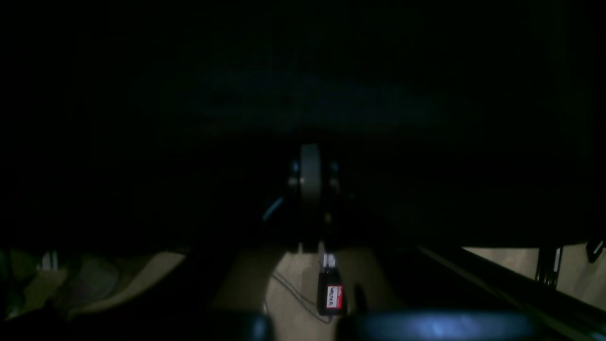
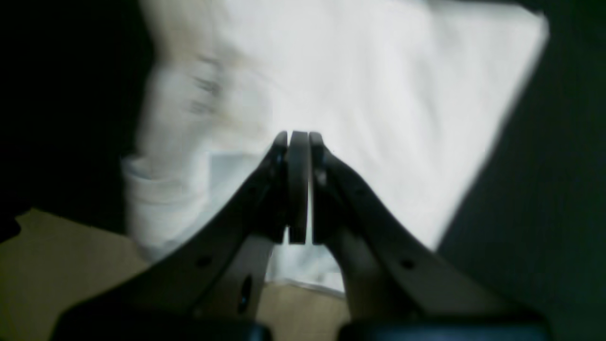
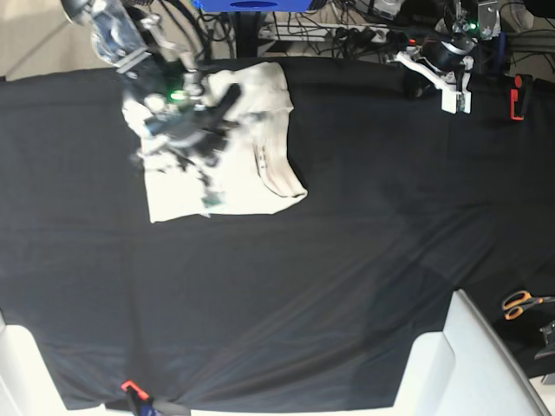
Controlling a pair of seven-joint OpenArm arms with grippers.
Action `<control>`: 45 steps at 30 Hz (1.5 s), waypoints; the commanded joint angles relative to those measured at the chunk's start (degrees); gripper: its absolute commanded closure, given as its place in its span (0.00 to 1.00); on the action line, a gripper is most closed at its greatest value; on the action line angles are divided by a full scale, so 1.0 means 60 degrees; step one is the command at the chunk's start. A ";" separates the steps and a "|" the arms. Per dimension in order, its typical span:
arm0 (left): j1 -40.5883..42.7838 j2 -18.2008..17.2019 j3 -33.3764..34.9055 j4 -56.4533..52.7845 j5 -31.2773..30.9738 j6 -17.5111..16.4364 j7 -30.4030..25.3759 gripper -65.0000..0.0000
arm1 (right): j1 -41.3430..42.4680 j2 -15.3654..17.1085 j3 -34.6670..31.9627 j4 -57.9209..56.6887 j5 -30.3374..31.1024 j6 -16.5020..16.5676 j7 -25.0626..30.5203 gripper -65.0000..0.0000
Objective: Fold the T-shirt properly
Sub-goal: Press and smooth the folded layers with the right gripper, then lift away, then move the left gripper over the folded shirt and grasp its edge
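Both claws pressed together; cream T-shirt (image 3: pixel 217 147) lies folded, wrinkled, compact.

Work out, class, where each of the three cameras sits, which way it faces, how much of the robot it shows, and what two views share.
Left wrist: sits behind the shut left gripper, facing a dark scene with pale floor low in the frame.
Right wrist: sits behind the shut right gripper, facing the T-shirt.
Base: overhead, looking down on the black table cloth; both arms show.
Shared: right wrist and base views both show the T-shirt and right gripper.
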 commanded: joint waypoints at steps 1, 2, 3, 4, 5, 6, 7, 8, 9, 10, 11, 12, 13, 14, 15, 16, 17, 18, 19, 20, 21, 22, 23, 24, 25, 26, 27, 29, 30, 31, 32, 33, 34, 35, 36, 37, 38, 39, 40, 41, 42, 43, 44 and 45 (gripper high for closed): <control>0.0065 -0.0056 0.0012 0.0023 0.0145 0.0107 0.0200 1.00 | -0.0167 -0.0040 0.0097 0.0162 0.0041 -0.0007 0.0232 0.99; 0.0006 -0.0056 0.0041 0.0053 0.0145 0.0107 0.0200 1.00 | -0.0343 -0.0040 0.0200 0.0162 0.0041 -0.0007 0.0378 0.99; -0.0009 -0.0056 0.0056 0.0053 0.0145 0.0107 0.0200 1.00 | -0.0504 -0.0040 0.0259 0.0162 0.0041 -0.0007 0.0554 0.99; -0.0053 -0.0056 0.0056 0.0067 0.0145 0.0107 0.0200 1.00 | -0.0650 -0.0040 0.0346 0.0147 0.0041 -0.0007 0.0671 0.99; -0.0053 -0.0056 0.0056 0.0067 0.0145 0.0107 0.0200 1.00 | -0.0782 -0.0055 0.0449 0.0118 0.0041 -0.0007 0.0745 0.99; -0.0053 -0.0056 0.0056 0.0082 0.0145 0.0107 0.0200 1.00 | -0.0943 -0.0084 0.0478 0.0001 0.0041 -0.0007 0.0789 0.99; -0.0053 -0.0056 0.0056 0.0082 0.0145 0.0107 0.0200 1.00 | -0.1061 -0.0114 0.0522 -0.0131 0.0041 -0.0007 0.0803 0.99; -0.0053 -0.0056 0.0056 0.0082 0.0145 0.0107 0.0200 1.00 | -0.1163 -0.0128 0.0522 -0.0278 0.0041 -0.0007 0.0803 0.99; -0.0053 -0.0056 0.0056 0.0082 0.0145 0.0107 0.0200 1.00 | -0.1251 -0.0143 0.0464 -0.0483 0.0041 -0.0007 0.0818 0.99; -0.0053 -0.0056 0.0056 0.0082 0.0145 0.0107 0.0200 1.00 | -0.1324 -0.0202 0.0449 -0.0673 0.0055 -0.0007 0.0964 0.99; -0.0053 -0.0056 0.0056 0.0082 0.0145 0.0107 0.0200 1.00 | -0.1427 -0.0377 0.0449 -0.0864 0.0055 -0.0007 0.1184 0.99; -0.0053 -0.0056 0.0056 0.0082 0.0145 0.0107 0.0200 1.00 | -0.1471 -0.0480 0.0449 -0.1025 0.0055 -0.0007 0.1345 0.99; -0.0067 -0.0056 0.0056 0.0082 0.0145 0.0107 0.0200 1.00 | -0.1486 -0.0597 0.0434 -0.1171 0.0055 -0.0007 0.1433 0.99; -0.0067 -0.0056 0.0056 0.0097 0.0145 0.0107 0.0200 1.00 | -0.1486 -0.0700 0.0390 -0.1318 0.0055 0.0007 0.1477 0.99; -0.0082 -0.0056 0.0056 0.0126 0.0145 0.0107 0.0200 1.00 | -0.1456 -0.0758 0.0141 -0.1494 0.0055 0.0007 0.1521 0.99; -0.0141 -0.0056 0.0071 0.0258 0.0145 0.0107 0.0230 1.00 | -0.1412 -0.0773 -0.0181 -0.1611 0.0055 0.0007 0.1521 0.99; -0.0185 -0.0056 0.0115 0.0404 0.0145 0.0107 0.0259 1.00 | -0.1324 -0.0788 -0.0445 -0.1655 0.0055 0.0007 0.1521 0.99; -0.0199 -0.0056 0.0232 0.0536 0.0145 0.0107 0.0259 1.00 | -0.1266 -0.0802 -0.0635 -0.1670 0.0055 0.0007 0.1521 0.99; -0.0199 -0.0071 0.0378 0.0712 0.0145 0.0107 0.0259 1.00 | -0.1266 -0.0817 -0.0782 -0.1655 0.0055 0.0007 0.1463 0.99; -0.0214 -0.0188 0.0554 0.0976 0.0145 0.0107 0.0259 1.00 | -0.1266 -0.0817 -0.0884 -0.1567 0.0055 -0.0037 0.1463 0.99; -0.0214 -0.0247 0.0774 0.1254 0.0130 0.0107 0.0273 1.00 | -0.1295 -0.0817 -0.0884 -0.1347 0.0055 -0.0051 0.1448 0.99; -0.0229 -0.0276 0.0994 0.1547 0.0101 0.0107 0.0273 1.00 | -0.1324 -0.0817 -0.0884 -0.1069 0.0041 -0.0051 0.1360 0.99; -0.0229 -0.0291 0.1140 0.1870 0.0072 0.0107 0.0288 1.00 | -0.1398 -0.0758 -0.0767 -0.0717 0.0026 -0.0081 0.1096 0.99; -0.0229 -0.0262 0.1272 0.2207 0.0072 0.0107 0.0332 1.00 | -0.1471 -0.0758 -0.0489 -0.0278 0.0026 -0.0169 0.0789 0.99; -0.0258 -0.0232 0.1331 0.2470 0.0057 0.0107 0.0537 1.00 | -0.1500 -0.0758 -0.0166 0.0118 0.0026 -0.0300 0.0539 0.99; -0.0302 -0.0174 0.1404 0.2763 0.0057 0.0107 0.0947 1.00 | -0.1500 -0.0758 0.0127 0.0514 0.0026 -0.0418 0.0261 0.99; -0.0492 -0.0100 0.1507 0.2998 0.0042 0.0107 0.1328 1.00 | -0.1500 -0.0744 0.0464 0.0777 0.0026 -0.0447 0.0100 0.99; -0.0844 0.0222 0.1624 0.3262 0.0042 0.0107 0.2149 1.00 | -0.1442 -0.0509 0.1182 0.0997 0.0026 -0.0447 0.0012 0.99; -0.1005 0.0369 0.1624 0.3291 0.0028 0.0093 0.2501 1.00 | -0.1412 -0.0436 0.1431 0.0997 0.0026 -0.0418 0.0012 0.99; -0.1181 0.0500 0.1624 0.3291 -0.0119 0.0078 0.2794 1.00 | -0.1368 -0.0348 0.1680 0.0997 0.0026 -0.0418 0.0012 0.99; -0.1327 0.0559 0.1624 0.3262 -0.0456 0.0078 0.3057 1.00 | -0.1383 -0.0275 0.1987 0.0997 0.0041 -0.0418 0.0056 0.99; -0.1401 0.0559 0.1609 0.3247 -0.0895 0.0078 0.3175 1.00 | -0.1427 -0.0246 0.2207 0.0997 0.0041 -0.0403 0.0085 0.99; -0.1445 0.0530 0.1609 0.3218 -0.1438 0.0078 0.3189 0.92 | -0.1442 -0.0187 0.2442 0.0997 0.0041 -0.0403 0.0144 0.99; -0.1474 0.0486 0.1580 0.3218 -0.1950 0.0078 0.3189 0.73 | -0.1515 -0.0099 0.2632 0.0997 0.0041 -0.0403 0.0217 0.99; -0.1489 0.0383 0.1595 0.3203 -0.2434 0.0078 0.3189 0.57 | -0.1588 -0.0040 0.2793 0.0997 0.0041 -0.0388 0.0349 0.99; -0.1533 0.0266 0.1624 0.3144 -0.2829 0.0078 0.3175 0.43 | -0.1661 -0.0026 0.2925 0.0997 0.0041 -0.0344 0.0525 0.99; -0.1679 0.0207 0.1639 0.3027 -0.3166 0.0064 0.3175 0.31 | -0.1735 0.0018 0.3057 0.0997 0.0041 -0.0213 0.0686 0.99; -0.1826 0.0207 0.1639 0.2851 -0.3401 -0.0024 0.3175 0.22 | -0.1793 0.0033 0.3174 0.0997 0.0041 -0.0037 0.0818 0.99; -0.1957 0.0207 0.1639 0.2588 -0.3635 -0.0347 0.3175 0.15 | -0.1837 0.0033 0.3321 0.0997 0.0041 0.0095 0.0906 0.99; -0.2119 0.0207 0.1639 0.2251 -0.3826 -0.0889 0.3175 0.10 | -0.1837 0.0033 0.3438 0.0997 0.0041 0.0212 0.0935 0.99; -0.2265 0.0207 0.1639 0.1899 -0.3899 -0.1402 0.3175 0.08 | -0.1837 0.0033 0.3511 0.0982 0.0041 0.0300 0.0950 0.99; -0.2426 0.0237 0.1639 0.1503 -0.3914 -0.1958 0.3189 0.07 | -0.1837 0.0033 0.3599 0.0968 0.0041 0.0432 0.0964 0.99; -0.2558 0.0266 0.1639 0.1108 -0.3899 -0.2383 0.3189 0.07 | -0.1837 0.0033 0.3687 0.0968 0.0041 0.0564 0.0964 0.99; -0.2690 0.0266 0.1639 0.0727 -0.3899 -0.2706 0.3189 0.07 | -0.1837 0.0033 0.3746 0.0968 0.0041 0.0667 0.0964 0.99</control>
